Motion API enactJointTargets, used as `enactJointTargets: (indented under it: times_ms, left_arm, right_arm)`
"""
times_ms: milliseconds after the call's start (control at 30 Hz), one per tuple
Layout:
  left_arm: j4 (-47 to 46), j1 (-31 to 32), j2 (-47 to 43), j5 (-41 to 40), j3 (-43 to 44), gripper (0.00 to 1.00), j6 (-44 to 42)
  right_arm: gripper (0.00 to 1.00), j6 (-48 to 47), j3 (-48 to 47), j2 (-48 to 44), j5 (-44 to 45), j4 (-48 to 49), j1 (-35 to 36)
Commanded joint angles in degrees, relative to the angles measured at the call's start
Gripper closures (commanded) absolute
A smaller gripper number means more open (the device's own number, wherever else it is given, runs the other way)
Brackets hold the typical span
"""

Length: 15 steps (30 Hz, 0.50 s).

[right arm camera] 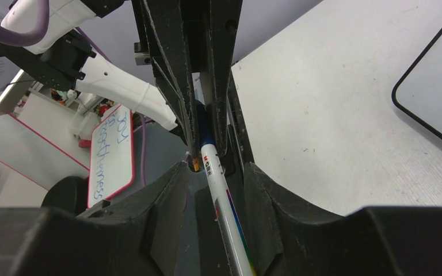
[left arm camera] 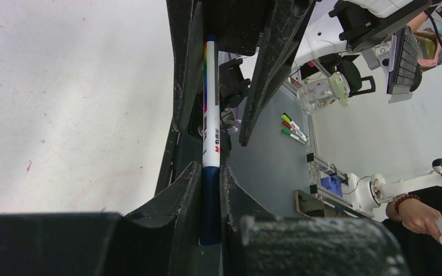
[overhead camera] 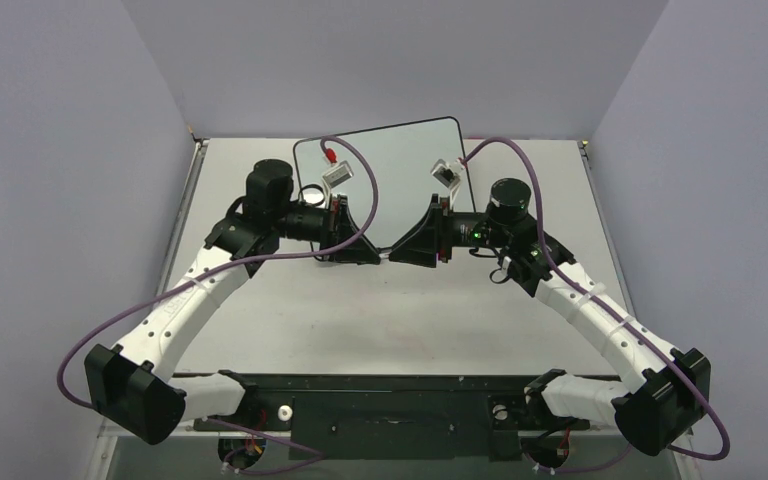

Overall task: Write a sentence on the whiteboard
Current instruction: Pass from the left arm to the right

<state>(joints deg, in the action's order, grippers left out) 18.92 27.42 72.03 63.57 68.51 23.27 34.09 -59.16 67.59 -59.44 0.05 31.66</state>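
The whiteboard [overhead camera: 400, 160], glossy white with a thin black rim, lies at the table's far middle; its corner shows in the right wrist view [right arm camera: 437, 98]. No sentence shows on it. Both grippers meet tip to tip in front of the board. My left gripper [overhead camera: 368, 250] [left arm camera: 210, 169] is shut on the dark blue cap of a white marker [left arm camera: 210, 103]. The marker's white barrel [right arm camera: 221, 195] runs between the fingers of my right gripper [overhead camera: 402, 250] [right arm camera: 216, 169], which stands open with a gap on each side of the barrel.
Purple cables loop from both arms [overhead camera: 260, 260]. Off the table, a small pink-rimmed board with blue writing [right arm camera: 109, 155] leans on another bench. Loose markers [left arm camera: 290, 127] and a person's hand [left arm camera: 417, 213] show beyond the table edge.
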Motion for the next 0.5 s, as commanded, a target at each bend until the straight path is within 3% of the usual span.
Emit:
enactJointTargets:
  times_ms: [0,233,467]
  left_arm:
    - [-8.47,0.44,-1.48,0.49,-1.05,1.0,1.25]
    - [-19.46,0.44,-2.53,3.19,-4.12,1.0,7.11]
    - [-17.11,0.22,-3.52,3.92,-2.79,1.0,4.48]
  right_arm:
    - [0.62,1.56,-1.42,-0.07,-2.21,6.0,1.7]
    - [0.63,5.76,-0.5,-0.2,-3.43,11.42,2.22]
    - [0.64,5.8,-0.39,-0.86,-3.86,11.34,2.54]
